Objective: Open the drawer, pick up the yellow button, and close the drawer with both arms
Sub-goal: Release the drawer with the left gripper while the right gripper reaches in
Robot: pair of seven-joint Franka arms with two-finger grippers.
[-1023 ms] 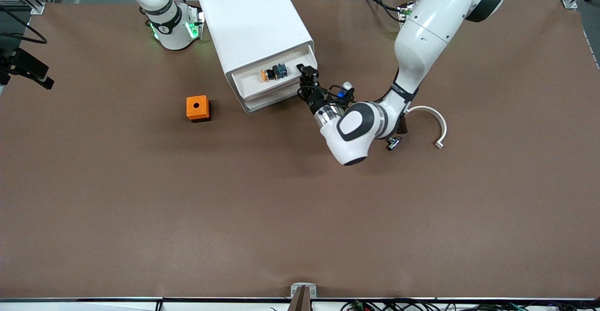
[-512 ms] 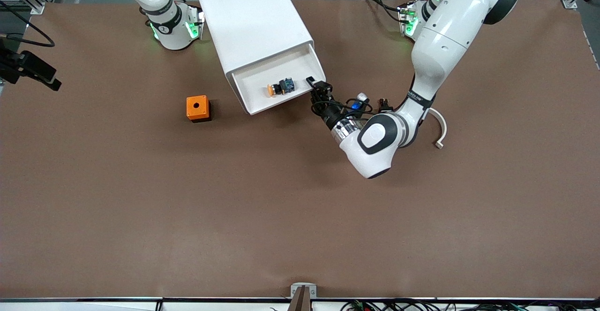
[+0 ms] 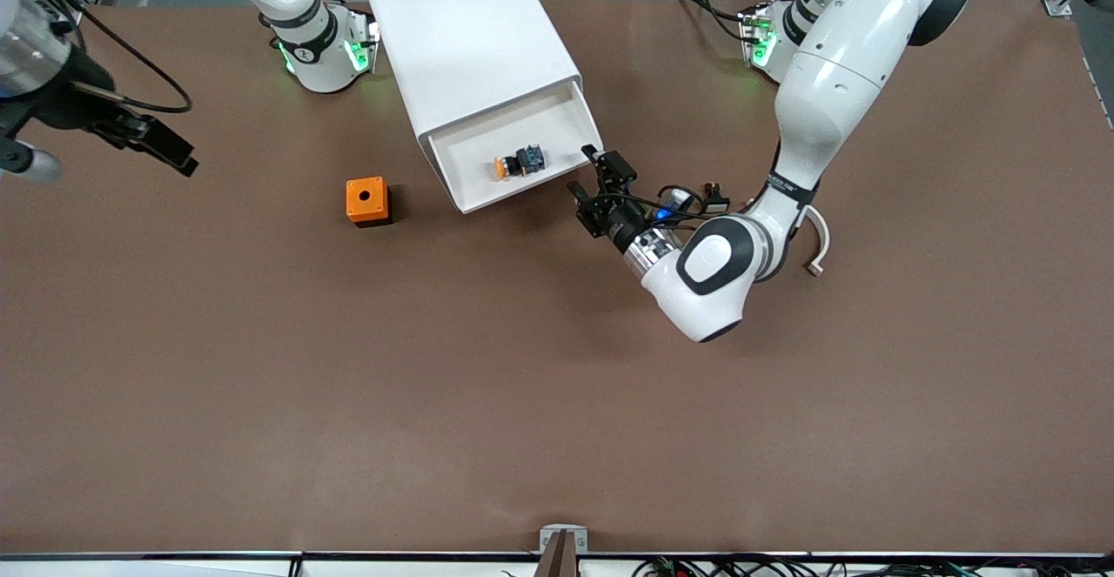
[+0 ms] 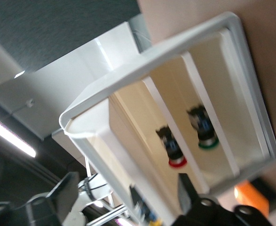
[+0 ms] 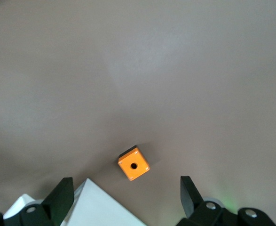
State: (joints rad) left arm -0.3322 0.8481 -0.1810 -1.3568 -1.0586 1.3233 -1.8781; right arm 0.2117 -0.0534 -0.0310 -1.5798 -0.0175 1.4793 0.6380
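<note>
The white cabinet (image 3: 470, 46) stands between the arms' bases. Its top drawer (image 3: 487, 198) is pulled out. The button (image 3: 520, 162), orange-yellow cap on a dark body, lies in it. My left gripper (image 3: 587, 172) is open beside the drawer's front corner at the left arm's end, holding nothing. In the left wrist view its fingers (image 4: 185, 186) face the drawer's white rim (image 4: 128, 75), and a blurred blue and yellow bit shows beside one finger. My right gripper (image 3: 174, 155) is open and empty, high over the table at the right arm's end; the right wrist view (image 5: 124, 190) shows it above the cabinet's corner (image 5: 105, 207).
An orange cube box with a hole (image 3: 367, 201) sits beside the cabinet toward the right arm's end; it also shows in the right wrist view (image 5: 133, 164). A white curved piece (image 3: 818, 233) lies by the left arm. Small red-capped (image 4: 171, 149) and green-capped (image 4: 203, 132) buttons show in tray compartments.
The left gripper pulled the drawer farther out, then let go, opened and drew slightly away. The right gripper swung in from the table's edge toward the cabinet.
</note>
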